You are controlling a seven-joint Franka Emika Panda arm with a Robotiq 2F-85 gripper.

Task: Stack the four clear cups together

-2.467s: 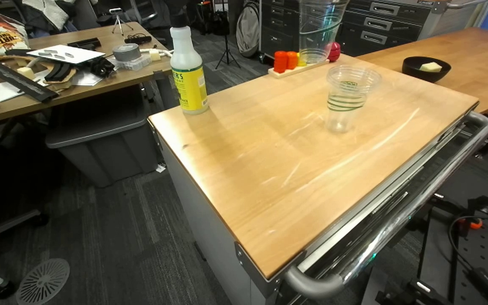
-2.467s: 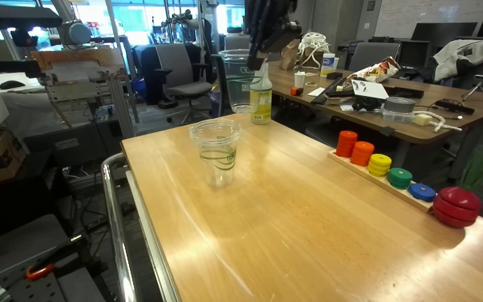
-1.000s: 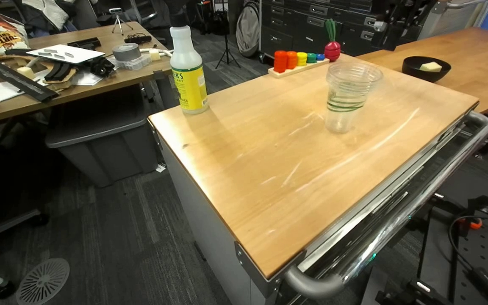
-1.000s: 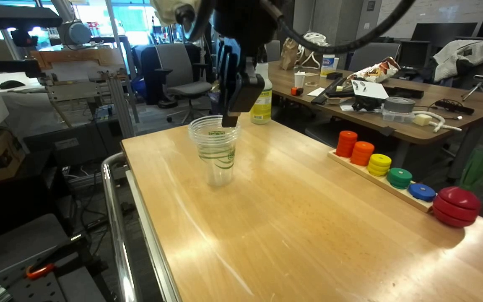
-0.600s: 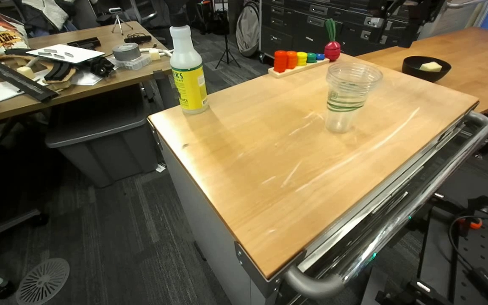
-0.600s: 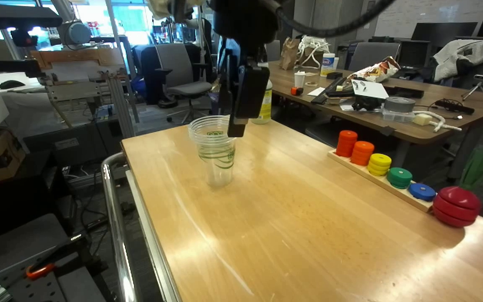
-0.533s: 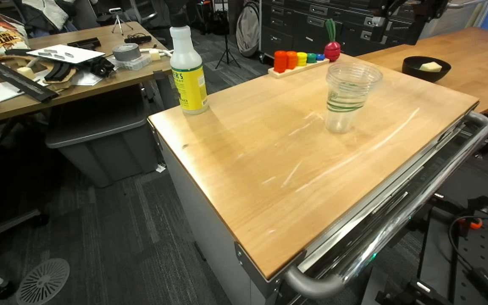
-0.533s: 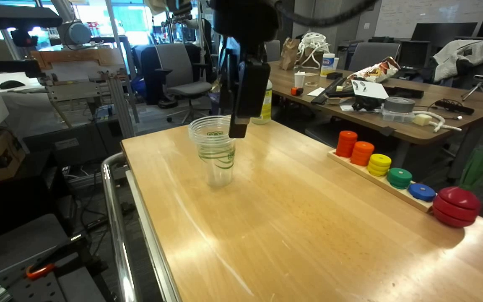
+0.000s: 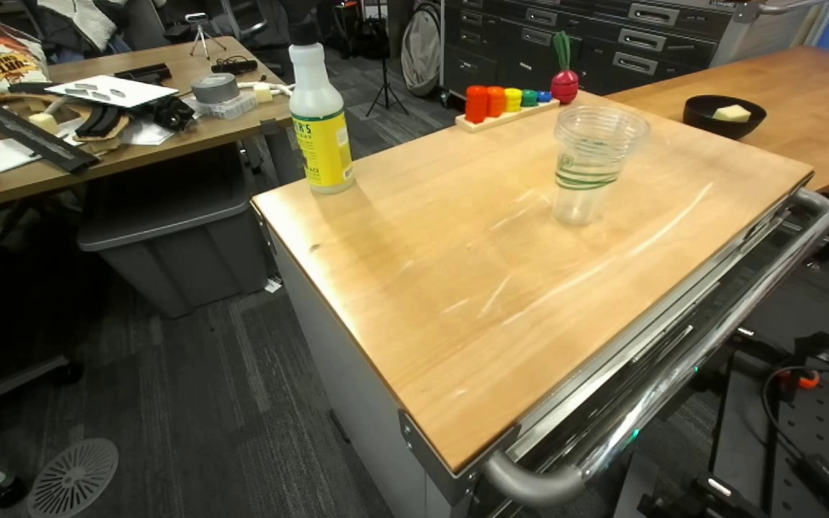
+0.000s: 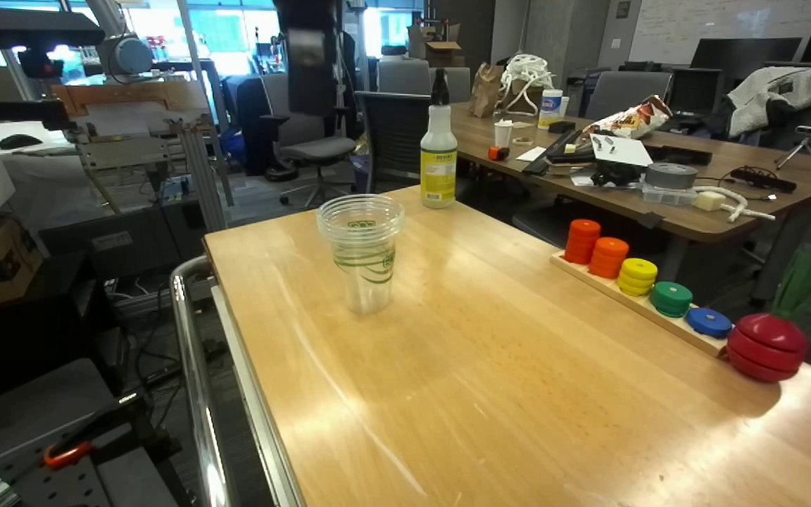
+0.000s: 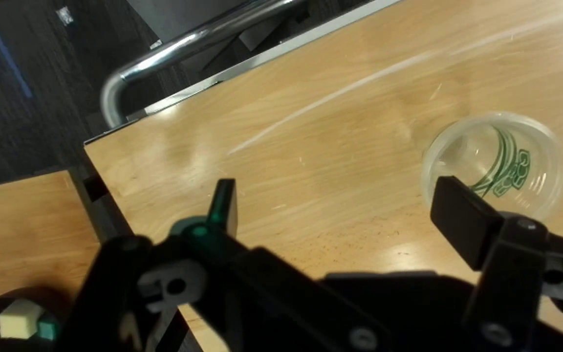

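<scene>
The clear cups stand nested in one upright stack on the wooden cart top, seen in both exterior views as a stack of clear cups (image 9: 587, 173) (image 10: 365, 264). Several rims show close together at its top. Looking down in the wrist view, I see the stack's round mouth (image 11: 511, 161) at the right, partly covered by one finger (image 11: 467, 220). My gripper (image 11: 335, 188) is open, its fingers wide apart with only tabletop showing between them. It stands above and beside the stack. A dark blurred arm part (image 10: 310, 60) hangs at the top of an exterior view, apart from the cups.
A yellow-labelled spray bottle (image 10: 438, 162) stands near the table's edge. Along another edge lie a coloured ring toy (image 10: 611, 257) and a red radish-like toy (image 10: 767, 345). A metal rail (image 9: 681, 381) runs beside the cart. A black bowl (image 9: 720, 129) sits on the adjoining table.
A clear cup held in the air has gone down into the stack, which now shows more rims. My gripper has let go, opened and moved up, away from the stack.
</scene>
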